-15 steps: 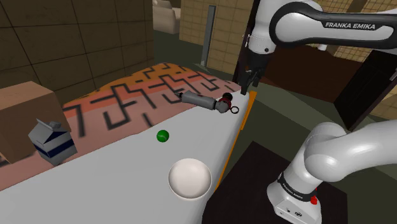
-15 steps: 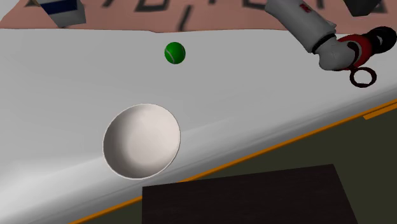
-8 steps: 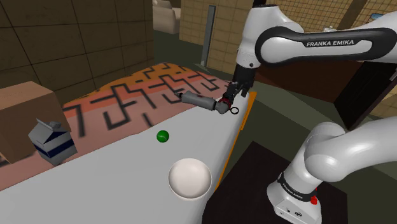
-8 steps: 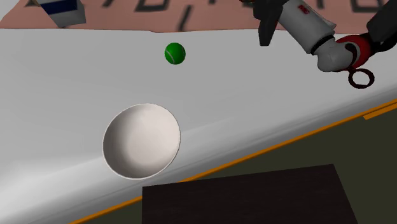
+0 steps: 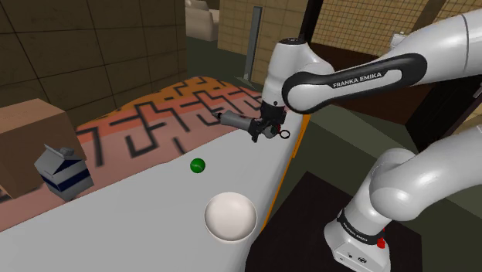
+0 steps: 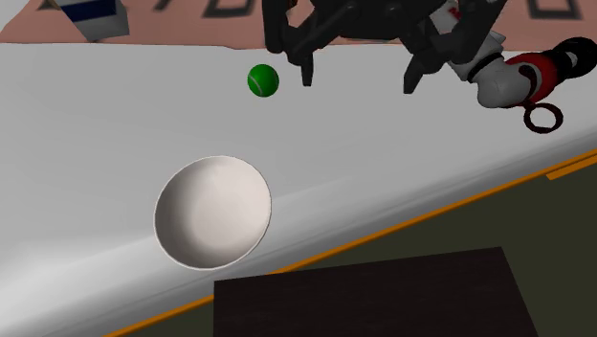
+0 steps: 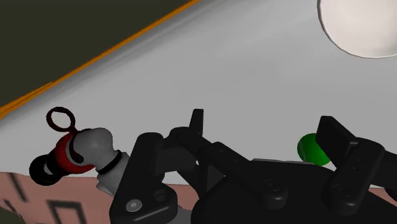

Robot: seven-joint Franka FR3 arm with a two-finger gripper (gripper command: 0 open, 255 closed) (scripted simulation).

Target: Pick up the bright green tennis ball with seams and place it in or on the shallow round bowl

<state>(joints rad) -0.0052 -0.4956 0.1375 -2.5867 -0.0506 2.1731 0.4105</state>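
White tabletop [image 5: 154,202], orange-edged, bordering a pink maze-patterned area. On it, well apart: green ball [image 5: 198,164]; white round bowl [image 5: 230,215]; blue-and-white carton [image 5: 62,171], upright; grey cylinder [image 5: 233,119], red-and-black end, lying flat.

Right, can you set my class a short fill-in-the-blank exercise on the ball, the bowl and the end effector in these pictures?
1. The ball resting on the table is coloured ____.
2. The round bowl near the table's edge is coloured ____.
3. The end effector holds nothing; its two fingers are ____, not shut.
Missing words: green; white; open.
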